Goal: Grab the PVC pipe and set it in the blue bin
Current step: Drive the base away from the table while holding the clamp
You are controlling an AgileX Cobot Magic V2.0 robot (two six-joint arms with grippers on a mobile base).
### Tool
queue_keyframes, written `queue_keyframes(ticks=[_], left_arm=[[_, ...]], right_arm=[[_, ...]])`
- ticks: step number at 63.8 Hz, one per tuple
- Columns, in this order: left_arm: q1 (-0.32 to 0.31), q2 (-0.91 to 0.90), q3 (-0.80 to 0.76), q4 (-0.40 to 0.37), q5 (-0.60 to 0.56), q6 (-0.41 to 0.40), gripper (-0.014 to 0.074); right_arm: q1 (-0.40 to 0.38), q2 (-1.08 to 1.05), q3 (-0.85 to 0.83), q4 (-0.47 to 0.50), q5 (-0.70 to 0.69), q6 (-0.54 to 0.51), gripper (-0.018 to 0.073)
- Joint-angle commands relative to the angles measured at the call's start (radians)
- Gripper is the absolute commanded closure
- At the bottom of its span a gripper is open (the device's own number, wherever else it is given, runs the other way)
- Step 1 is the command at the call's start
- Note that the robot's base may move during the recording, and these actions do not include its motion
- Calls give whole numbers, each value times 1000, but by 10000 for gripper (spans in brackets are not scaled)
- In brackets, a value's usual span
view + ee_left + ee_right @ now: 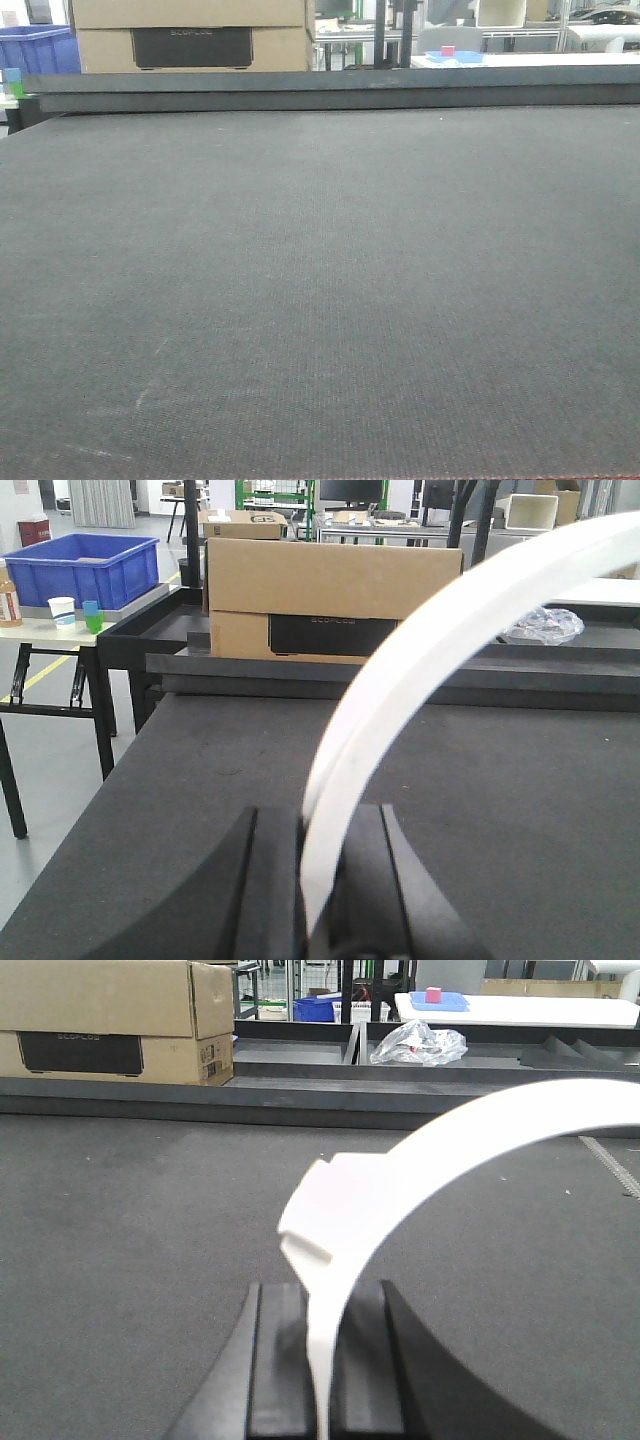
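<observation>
Beyond the dark table [320, 300], the blue bin [80, 565] stands at upper left in the left wrist view. The left gripper [318, 820] is clamped on the PVC pipe [450, 615], the right gripper [318, 1295] on a similar white curved piece [340, 1210]. Grabbing looks done; carrying and release remain.

Open dark tabletop [320, 300], raised ledge [330, 90] across far edge, cardboard box [190, 30] behind it, blue bin [35, 50] far left
</observation>
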Motion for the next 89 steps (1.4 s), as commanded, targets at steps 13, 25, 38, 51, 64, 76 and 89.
queue_keyframes(ticks=[13,25,38,51,64,76,89], left_arm=[[-7,-5,0,-3,-35,-9,707],[-7,-5,0,-3,-35,-9,707],[-7,-5,0,-3,-35,-9,707],[-7,-5,0,-3,-35,-9,707],[-7,-5,0,-3,-35,-9,707],[-7,-5,0,-3,-35,-9,707],[-7,-5,0,-3,-35,-9,707]], right_arm=[[-5,-5,-4,-10,-39,-6,727],[-5,-5,-4,-10,-39,-6,727],[-5,-5,-4,-10,-39,-6,727],[-5,-5,-4,-10,-39,-6,727],[-5,-5,-4,-10,-39,-6,727],[-5,-5,-4,-10,-39,-6,727],[-5,-5,-4,-10,-39,-6,727]])
